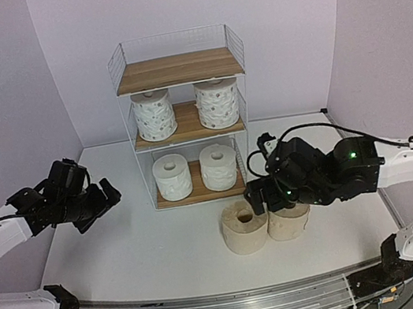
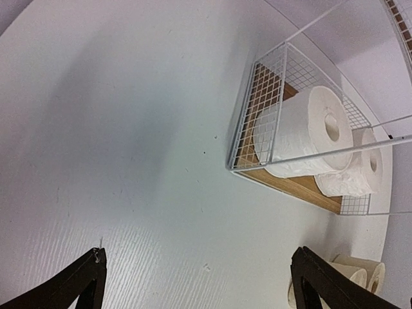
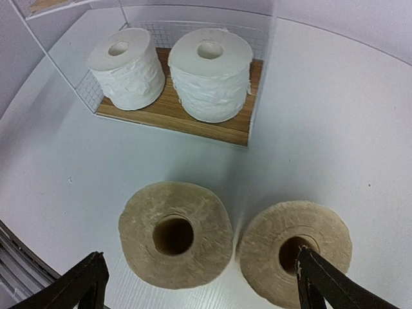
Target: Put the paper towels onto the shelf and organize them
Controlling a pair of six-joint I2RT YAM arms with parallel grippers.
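Note:
The shelf (image 1: 178, 70) stands at the back of the table. Two dotted-print paper towels (image 1: 155, 115) (image 1: 218, 103) sit on its middle board, two plain white ones (image 1: 172, 176) (image 1: 219, 167) on the bottom board. Two beige rolls (image 1: 243, 228) (image 1: 289, 224) stand upright on the table in front. My right gripper (image 1: 265, 198) (image 3: 199, 256) hovers open above them; the left beige roll (image 3: 138, 225) shows between its fingers, and one finger crosses the right roll's (image 3: 264, 244) core. My left gripper (image 1: 97, 208) (image 2: 199, 257) hangs open over bare table, left of the shelf (image 2: 290, 187).
A metal rail (image 1: 233, 306) runs along the near table edge by the arm bases. Lilac walls close in the table (image 1: 127, 248) at the back and on both sides. The shelf's wire mesh side (image 2: 257, 109) faces my left gripper.

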